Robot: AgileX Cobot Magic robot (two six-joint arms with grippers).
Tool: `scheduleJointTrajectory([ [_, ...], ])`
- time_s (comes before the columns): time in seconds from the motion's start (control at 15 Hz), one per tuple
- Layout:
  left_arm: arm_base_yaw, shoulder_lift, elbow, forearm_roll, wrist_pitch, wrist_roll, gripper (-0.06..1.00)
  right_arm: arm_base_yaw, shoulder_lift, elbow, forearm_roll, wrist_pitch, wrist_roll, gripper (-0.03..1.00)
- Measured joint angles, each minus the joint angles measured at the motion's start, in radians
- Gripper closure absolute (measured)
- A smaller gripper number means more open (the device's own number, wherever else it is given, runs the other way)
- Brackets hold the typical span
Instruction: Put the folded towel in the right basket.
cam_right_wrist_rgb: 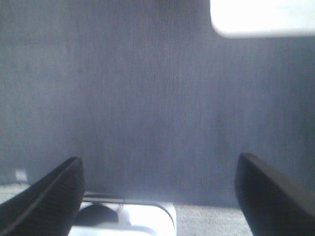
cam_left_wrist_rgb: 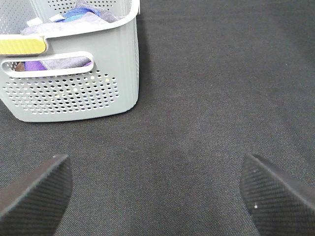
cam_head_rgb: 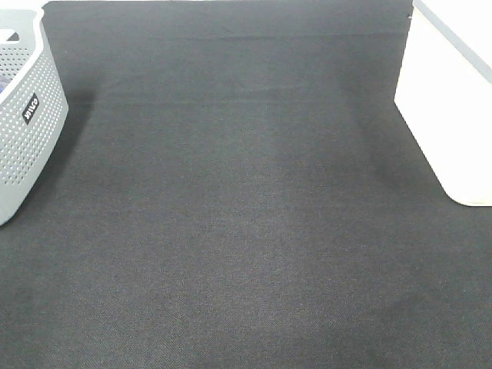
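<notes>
The rust-brown folded towel does not show in any view. The right basket point(cam_head_rgb: 450, 100) is large, white and smooth-walled and stands at the far right of the dark mat; a corner of it also shows in the right wrist view point(cam_right_wrist_rgb: 261, 17). Neither gripper shows in the exterior high view. My left gripper point(cam_left_wrist_rgb: 157, 196) is open and empty above the mat, its black fingers point(cam_left_wrist_rgb: 34, 196) spread wide, facing the grey basket. My right gripper point(cam_right_wrist_rgb: 157, 196) is open and empty above the mat, some way from the white basket.
A grey perforated basket point(cam_head_rgb: 27, 123) with a black label stands at the far left; in the left wrist view point(cam_left_wrist_rgb: 74, 93) it holds several purple, blue and grey cloths. A dark mat point(cam_head_rgb: 246, 231) covers the table. A white object point(cam_right_wrist_rgb: 128, 216) lies below the right gripper.
</notes>
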Motion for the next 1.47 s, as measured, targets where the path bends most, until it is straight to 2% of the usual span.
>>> scheduleJointTrajectory([
  [0.2, 0.0, 0.0, 0.0, 0.0, 0.0, 0.0, 0.07, 0.0, -0.253, 0.202, -0.055, 0.001, 0.001, 0.18],
  [0.4, 0.0, 0.0, 0.0, 0.0, 0.0, 0.0, 0.07, 0.0, -0.488, 0.328, -0.098, -0.022, 0.006, 0.18],
  [0.53, 0.0, 0.0, 0.0, 0.0, 0.0, 0.0, 0.07, 0.0, -0.654, 0.394, -0.117, -0.052, 0.011, 0.18],
  [0.6, 0.0, 0.0, 0.0, 0.0, 0.0, 0.0, 0.07, 0.0, -0.654, 0.394, -0.117, -0.052, 0.011, 0.18],
  [0.8, 0.0, 0.0, 0.0, 0.0, 0.0, 0.0, 0.07, 0.0, -0.909, 0.429, -0.123, -0.078, 0.014, 0.18],
  [1.07, 0.0, 0.0, 0.0, 0.0, 0.0, 0.0, 0.07, 0.0, -0.949, 0.457, -0.147, -0.134, 0.059, 0.18],
  [1.27, 0.0, 0.0, 0.0, 0.0, 0.0, 0.0, 0.07, 0.0, -0.949, 0.457, -0.151, -0.139, 0.072, 0.18],
  [1.47, 0.0, 0.0, 0.0, 0.0, 0.0, 0.0, 0.07, 0.042, -0.949, 0.457, -0.154, -0.139, 0.08, 0.18],
])
